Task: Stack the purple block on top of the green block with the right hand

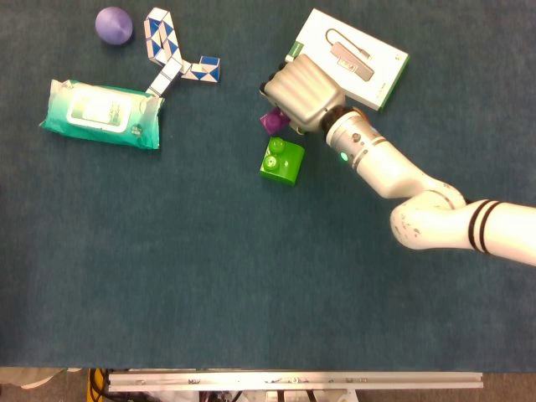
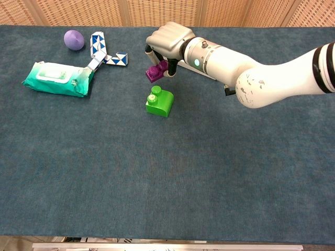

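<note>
The green block (image 1: 282,161) (image 2: 159,103) sits on the dark blue cloth with two studs showing on top and nothing on it. My right hand (image 1: 300,92) (image 2: 166,39) is beyond it, toward the far side, and holds the purple block (image 1: 273,121) (image 2: 156,72) between its fingertips, clear of the green one. Most of the purple block is hidden under the hand in the head view. My left hand is in neither view.
A white box (image 1: 347,59) lies just behind the right hand. At the far left are a wet-wipes pack (image 1: 102,113) (image 2: 57,79), a blue-and-white twist puzzle (image 1: 172,57) (image 2: 104,52) and a purple ball (image 1: 113,24) (image 2: 74,39).
</note>
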Available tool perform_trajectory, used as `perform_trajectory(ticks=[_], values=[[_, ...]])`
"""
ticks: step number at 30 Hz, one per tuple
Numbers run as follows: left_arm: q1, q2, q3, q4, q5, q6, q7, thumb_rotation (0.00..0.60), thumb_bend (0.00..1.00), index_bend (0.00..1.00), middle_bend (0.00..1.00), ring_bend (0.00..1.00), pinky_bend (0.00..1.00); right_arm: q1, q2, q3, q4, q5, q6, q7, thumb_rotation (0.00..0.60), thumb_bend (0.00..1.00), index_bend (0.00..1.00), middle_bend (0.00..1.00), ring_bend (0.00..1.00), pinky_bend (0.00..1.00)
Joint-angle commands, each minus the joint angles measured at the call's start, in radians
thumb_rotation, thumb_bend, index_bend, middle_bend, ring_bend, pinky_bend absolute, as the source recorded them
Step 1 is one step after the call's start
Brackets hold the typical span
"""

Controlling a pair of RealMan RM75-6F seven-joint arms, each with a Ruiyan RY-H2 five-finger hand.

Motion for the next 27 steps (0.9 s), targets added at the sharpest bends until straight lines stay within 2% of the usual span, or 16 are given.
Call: perform_trajectory(ticks=[1,15,21,27], values=[[0.0,0.0,0.0,0.0,0.0,0.0,0.001,0.6,0.23,0.3,0.34,0.3,0.19,0.018,-0.022,-0.003,0.031,0.008,-0.016,0.001,0.6,0.26,0.6,0.54,0.42,0.52],[0.005,0.0,-0.004,0.004,-0.014,-0.001,-0.001,0.6,0.23,0.3,0.34,0.3,0.19,0.055,-0.075,-0.028,0.131,-0.011,-0.077,0.032,0.6,0.26,0.61,0.54,0.42,0.52],[0.005,-0.002,-0.005,0.005,-0.009,0.0,0.0,0.6,0.23,0.3,0.34,0.3,0.19,0.042,-0.038,-0.052,0.097,-0.031,-0.09,0.052,0.6,0.26,0.61,0.55,0.42,0.52],[0.005,0.0,-0.004,0.003,-0.005,-0.001,0.001,0.6,0.23,0.3,0.34,0.3,0.19,0.006,0.036,-0.078,0.012,-0.051,-0.073,0.073,0.6,0.26,0.61,0.55,0.42,0.52]])
